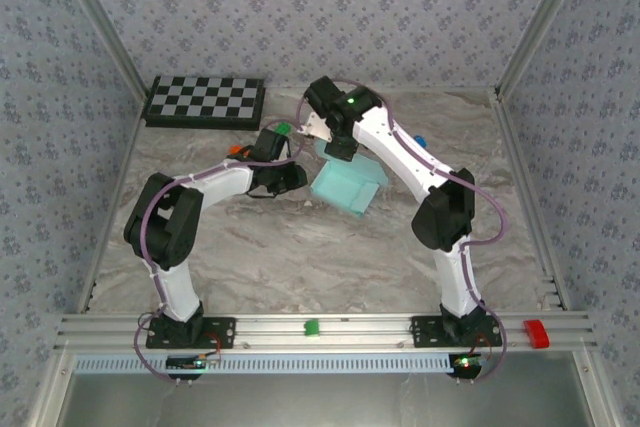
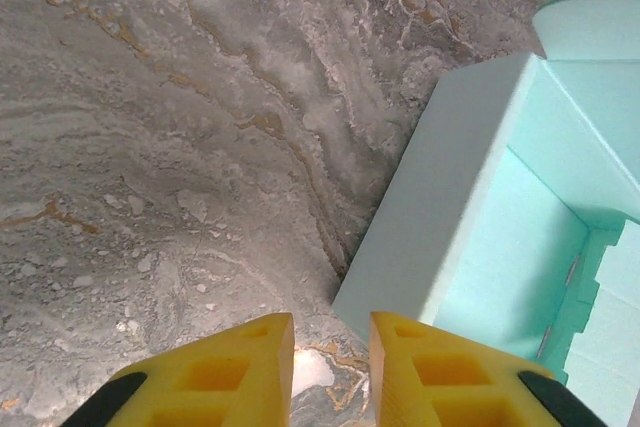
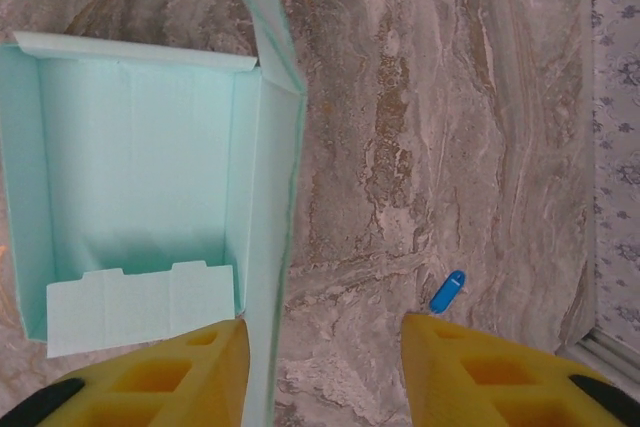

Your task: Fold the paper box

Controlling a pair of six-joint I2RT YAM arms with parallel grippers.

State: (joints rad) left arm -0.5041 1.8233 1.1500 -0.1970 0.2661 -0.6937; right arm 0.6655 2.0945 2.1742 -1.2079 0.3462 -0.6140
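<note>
Walls are up on the paper box [image 1: 348,187], which sits open-topped in the middle of the table [image 1: 300,257]. The left gripper [image 2: 332,332], jaws narrowly parted and empty, is just beside its outer wall; the right gripper [image 3: 325,332] hangs above one side wall, jaws wide and empty.
</note>
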